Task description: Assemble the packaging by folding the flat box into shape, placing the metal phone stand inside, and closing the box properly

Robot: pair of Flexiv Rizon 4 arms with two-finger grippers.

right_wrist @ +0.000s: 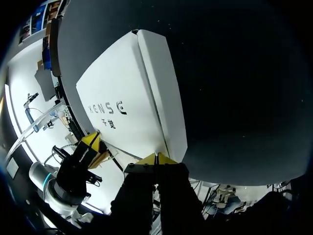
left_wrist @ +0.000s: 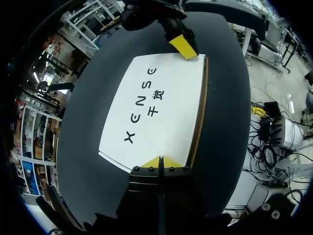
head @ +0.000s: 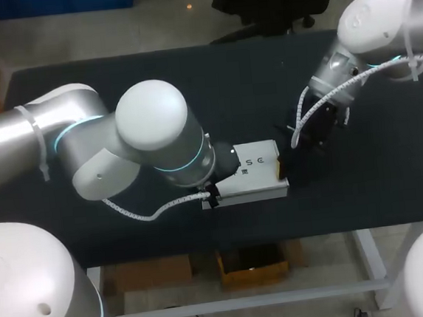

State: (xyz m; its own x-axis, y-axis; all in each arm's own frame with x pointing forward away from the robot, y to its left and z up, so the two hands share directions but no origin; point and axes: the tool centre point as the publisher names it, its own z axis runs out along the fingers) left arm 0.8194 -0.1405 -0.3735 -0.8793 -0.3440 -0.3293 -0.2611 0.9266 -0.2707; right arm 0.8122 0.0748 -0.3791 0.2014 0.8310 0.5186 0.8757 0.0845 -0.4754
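Note:
A white box (head: 253, 171) with dark print on its lid lies flat on the black table, near the front edge. A thin brown cardboard edge (left_wrist: 199, 107) shows along one long side. My left gripper (left_wrist: 160, 162) is shut, its yellow tips together against one short end of the box (left_wrist: 156, 103). My right gripper (right_wrist: 156, 158) is shut too, its tips resting at the opposite end of the box (right_wrist: 127, 98). In the head view the left gripper (head: 213, 195) is mostly hidden under its arm, and the right gripper (head: 280, 169) touches the box's right end. No metal phone stand is in sight.
The black table (head: 116, 85) stretches wide behind and to both sides of the box. Its front edge (head: 263, 239) runs close below the box. My bulky left arm (head: 151, 141) hangs over the table's left middle.

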